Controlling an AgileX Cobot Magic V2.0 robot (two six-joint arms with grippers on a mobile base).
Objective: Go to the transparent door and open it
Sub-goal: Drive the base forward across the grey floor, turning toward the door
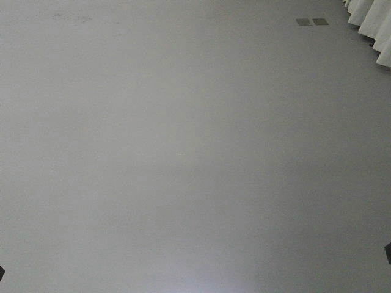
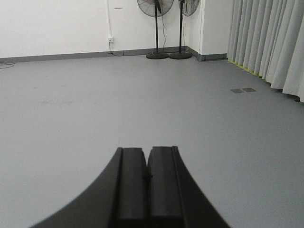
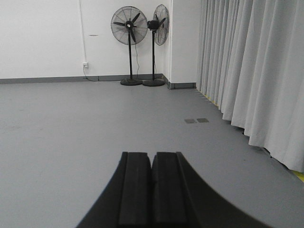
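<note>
The transparent door is out of view in every frame. My left gripper (image 2: 147, 151) is shut and empty, its black fingers pressed together, pointing across the bare grey floor. My right gripper (image 3: 152, 155) is also shut and empty, held the same way. In the front view only grey floor shows, with small dark corners of the arms at the bottom left and bottom right edges.
Two black pedestal fans (image 3: 129, 28) stand at the far white wall (image 3: 42, 33). Long light-grey curtains (image 3: 251, 66) hang along the right side, also in the left wrist view (image 2: 266, 38) and the front view (image 1: 372, 24). Two small floor plates (image 1: 311, 22) lie near the curtains.
</note>
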